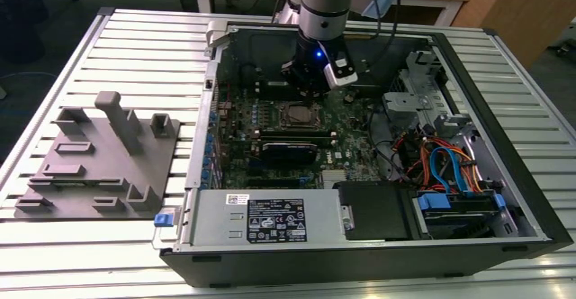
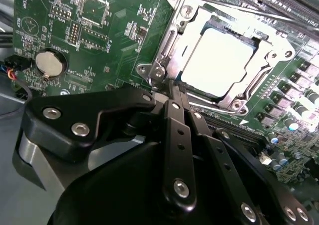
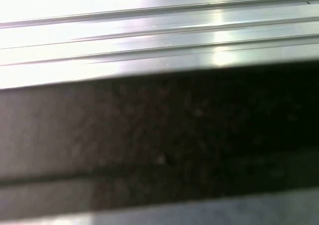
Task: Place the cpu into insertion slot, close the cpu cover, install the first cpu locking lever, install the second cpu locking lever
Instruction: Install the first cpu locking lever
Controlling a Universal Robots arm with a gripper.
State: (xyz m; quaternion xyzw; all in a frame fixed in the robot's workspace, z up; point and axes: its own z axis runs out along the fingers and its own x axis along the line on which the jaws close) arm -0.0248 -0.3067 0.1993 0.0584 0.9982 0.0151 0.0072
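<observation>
While the arm stands upright, its closed tool (image 2: 173, 88) touches the cpu cover (image 2: 172, 46).

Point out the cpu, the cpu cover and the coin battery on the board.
cpu (image 2: 227, 60), second wrist view, middle of its pale metal top.
cpu cover (image 2: 172, 41), second wrist view, the frame's side bar beside the chip.
coin battery (image 2: 50, 63), second wrist view, centre of its round face.
</observation>
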